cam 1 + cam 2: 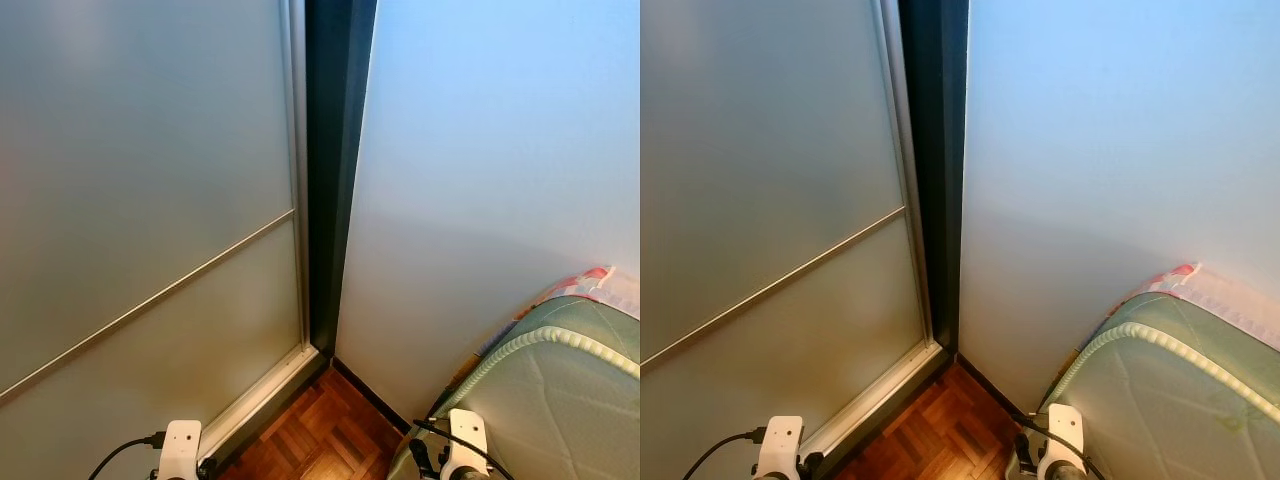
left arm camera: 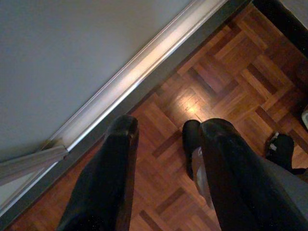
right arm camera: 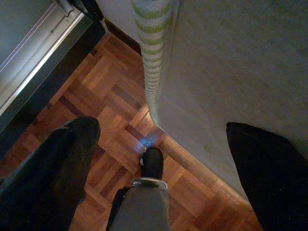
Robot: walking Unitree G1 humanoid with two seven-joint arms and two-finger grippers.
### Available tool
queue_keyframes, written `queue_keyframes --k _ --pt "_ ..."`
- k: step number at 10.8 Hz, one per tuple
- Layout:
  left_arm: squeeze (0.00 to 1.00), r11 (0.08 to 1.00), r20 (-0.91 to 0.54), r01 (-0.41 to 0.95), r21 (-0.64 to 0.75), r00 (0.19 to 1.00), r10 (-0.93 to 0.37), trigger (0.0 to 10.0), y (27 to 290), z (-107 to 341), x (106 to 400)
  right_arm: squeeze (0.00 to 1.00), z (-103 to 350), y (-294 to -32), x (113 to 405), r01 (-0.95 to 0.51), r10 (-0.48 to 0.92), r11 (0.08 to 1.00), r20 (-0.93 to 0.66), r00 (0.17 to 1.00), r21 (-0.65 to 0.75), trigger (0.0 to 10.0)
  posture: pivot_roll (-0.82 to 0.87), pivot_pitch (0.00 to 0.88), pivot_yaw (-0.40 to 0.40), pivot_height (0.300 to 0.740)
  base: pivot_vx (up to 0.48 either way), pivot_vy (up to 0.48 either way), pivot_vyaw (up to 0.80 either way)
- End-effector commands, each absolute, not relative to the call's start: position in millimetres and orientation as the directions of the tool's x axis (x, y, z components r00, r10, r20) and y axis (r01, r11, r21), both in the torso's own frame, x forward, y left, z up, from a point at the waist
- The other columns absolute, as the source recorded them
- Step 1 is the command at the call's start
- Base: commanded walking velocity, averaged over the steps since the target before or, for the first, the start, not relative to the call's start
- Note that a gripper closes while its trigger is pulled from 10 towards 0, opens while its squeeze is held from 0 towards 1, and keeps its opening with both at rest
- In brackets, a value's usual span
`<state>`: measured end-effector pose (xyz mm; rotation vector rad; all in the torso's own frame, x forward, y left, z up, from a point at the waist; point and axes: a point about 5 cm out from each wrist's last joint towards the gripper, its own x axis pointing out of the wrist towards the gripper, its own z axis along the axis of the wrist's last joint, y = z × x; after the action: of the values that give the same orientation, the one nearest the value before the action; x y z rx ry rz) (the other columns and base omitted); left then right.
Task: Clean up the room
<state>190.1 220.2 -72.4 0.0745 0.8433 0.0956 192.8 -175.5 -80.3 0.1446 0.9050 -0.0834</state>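
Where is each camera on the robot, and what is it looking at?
Left eye view: on the head, facing a frosted sliding door, wall and mattress; both wrists at the bottom edge.
Right eye view: beside it, same corner.
Left wrist view: on the left arm, looking down past the open left gripper at the parquet floor and door track.
Right wrist view: past the open right gripper at parquet and mattress.
Both wrist views share the parquet and the robot's feet.

Parquet floor (image 2: 226, 67), green-piped mattress (image 3: 231, 72) resting on it beside the wall.
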Motion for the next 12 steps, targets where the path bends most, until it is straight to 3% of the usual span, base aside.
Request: queue_keyframes --k 1,3,5,12 --pt "0.00 0.992 -0.874 -0.114 0.061 0.474 0.108 10.0 221 -97 138 0.00 -91 -196 164 0.044 0.044 0.996 -0.853 0.520 0.078 10.0 0.20 0.082 -0.086 0.740 0.000 0.000 0.00" --pt "0.00 0.992 -0.874 -0.114 0.061 0.474 0.108 10.0 221 -97 138 0.00 -91 -196 164 0.044 0.044 0.996 -0.853 0.520 0.078 10.0 0.20 0.082 -0.086 0.740 0.000 0.000 0.00" --pt "0.00 0.988 -0.839 -0.142 0.066 0.529 0.132 10.0 220 -89 160 0.00 -92 -195 162 0.009 0.072 0.996 -0.854 0.516 0.089 10.0 0.16 0.094 -0.071 0.740 0.000 0.000 0.00" --pt "0.00 0.986 -0.833 -0.150 0.074 0.535 0.143 10.0 222 -87 164 0.00 -91 -193 165 0.025 0.068 0.995 -0.849 0.524 0.095 10.0 0.18 0.102 -0.076 0.740 0.000 0.000 0.00"
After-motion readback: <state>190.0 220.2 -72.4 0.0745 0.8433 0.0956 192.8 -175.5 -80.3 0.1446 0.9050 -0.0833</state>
